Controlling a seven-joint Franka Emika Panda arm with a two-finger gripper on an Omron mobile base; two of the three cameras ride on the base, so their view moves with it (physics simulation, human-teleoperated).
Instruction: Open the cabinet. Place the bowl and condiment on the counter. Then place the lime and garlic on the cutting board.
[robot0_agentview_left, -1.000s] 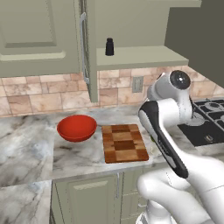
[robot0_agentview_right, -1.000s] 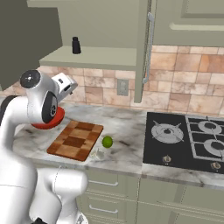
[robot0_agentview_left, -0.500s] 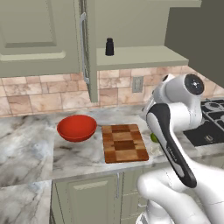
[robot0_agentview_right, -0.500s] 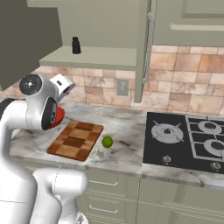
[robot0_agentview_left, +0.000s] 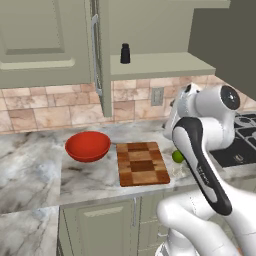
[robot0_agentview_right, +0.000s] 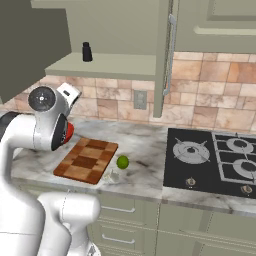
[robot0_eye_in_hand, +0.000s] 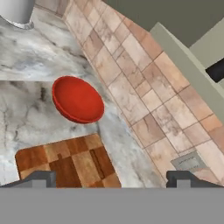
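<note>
1. The cabinet (robot0_agentview_left: 150, 30) is standing open, its sage-green panelled door (robot0_agentview_left: 102, 55) swinging out edge-on with a long silver bar handle (robot0_agentview_left: 95, 55); its plain flat shelf (robot0_agentview_left: 160, 65) is showing.
2. The condiment (robot0_agentview_left: 125, 53), a slim black bottle with a narrower cap, is standing upright on that shelf near the left end.
3. The bowl (robot0_agentview_left: 88, 146), wide, round and glossy red, is sitting on the counter (robot0_agentview_left: 30, 170), a grey-white marble slab with brownish veining, just left of the cutting board and apart from it.
4. The cutting board (robot0_agentview_left: 142, 163), a rectangular wooden block chequered in light and dark brown, is lying flat near the counter's front edge.
5. The lime (robot0_agentview_right: 122, 161), small, round and bright green, is resting on the marble just beside the board's right edge.
6. The garlic (robot0_agentview_right: 114, 175), a pale lumpy bulb, is lying close to the lime, nearer the counter's front edge.
7. The gripper (robot0_eye_in_hand: 111, 177) is hanging above the board with its two dark fingertips (robot0_eye_in_hand: 37, 178) spread wide apart, gripping nothing.
8. A tiled stone backsplash (robot0_agentview_left: 50, 107) in beige and brown is running behind the counter, and a black gas hob (robot0_agentview_right: 215, 160) is sitting to the right.
</note>
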